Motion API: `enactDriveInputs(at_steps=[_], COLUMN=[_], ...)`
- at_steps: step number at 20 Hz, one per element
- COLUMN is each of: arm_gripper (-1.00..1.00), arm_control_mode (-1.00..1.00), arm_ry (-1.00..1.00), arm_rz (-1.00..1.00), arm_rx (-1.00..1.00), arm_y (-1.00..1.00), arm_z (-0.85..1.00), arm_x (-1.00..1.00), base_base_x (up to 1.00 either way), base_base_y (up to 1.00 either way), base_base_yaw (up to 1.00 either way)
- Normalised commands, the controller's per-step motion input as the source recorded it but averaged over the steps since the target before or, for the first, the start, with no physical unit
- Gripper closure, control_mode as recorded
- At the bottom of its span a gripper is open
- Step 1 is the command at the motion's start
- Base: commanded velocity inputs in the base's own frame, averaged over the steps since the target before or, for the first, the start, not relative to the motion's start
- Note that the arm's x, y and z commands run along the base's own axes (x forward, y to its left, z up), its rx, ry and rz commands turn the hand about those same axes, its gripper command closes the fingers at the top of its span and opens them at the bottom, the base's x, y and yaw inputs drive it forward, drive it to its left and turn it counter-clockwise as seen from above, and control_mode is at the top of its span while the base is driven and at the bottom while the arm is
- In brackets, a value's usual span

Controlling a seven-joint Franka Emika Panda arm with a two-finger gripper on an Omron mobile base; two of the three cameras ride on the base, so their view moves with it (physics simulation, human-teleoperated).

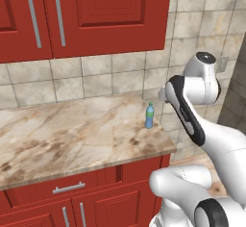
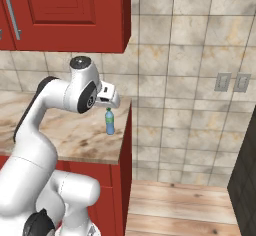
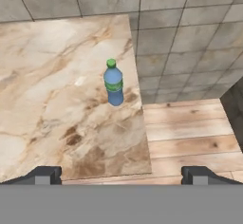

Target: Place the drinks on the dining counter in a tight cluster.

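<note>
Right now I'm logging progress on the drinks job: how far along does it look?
Early. Nothing looks done: the water bottle stands upright near the end of the marbled counter by the tiled backsplash, untouched. In hand: nothing; the gripper has its jaws spread wide and empty, looking at the bottle from a distance. Left: grasp it, carry it to the dining counter and cluster it with the other drinks.

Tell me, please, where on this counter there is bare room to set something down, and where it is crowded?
The marbled counter is bare from the tiled backsplash to its front edge, across everything left of the water bottle. The one occupied spot is the right end, where the bottle stands upright near the side edge. The gripper, open, hangs above the front right corner.
</note>
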Motion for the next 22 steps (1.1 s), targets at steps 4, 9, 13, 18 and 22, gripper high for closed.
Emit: enactDriveInputs(at_steps=[4, 9, 13, 18, 22], arm_gripper=[-1.00, -1.00, -1.00, -1.00, -1.00], arm_control_mode=[-1.00, -1.00, -1.00, -1.00, -1.00], arm_ry=[0.18, 0.12, 0.07, 0.01, 0.04], arm_rz=[-0.12, -0.03, 0.08, 0.03, 0.01], arm_rx=[-0.06, -0.01, 0.00, 0.00, 0.00], arm_y=[0.10, 0.18, 0.00, 0.00, 0.00], arm_z=[-0.53, -0.22, -0.13, -0.26, -0.50], arm_x=[0.61, 0.44, 0.47, 0.41, 0.36], base_base_x=[0.00, 0.00, 0.00, 0.00, 0.00], base_base_y=[0.00, 0.00, 0.00, 0.00, 0.00], base_base_yaw=[0.00, 0.00, 0.00, 0.00, 0.00])
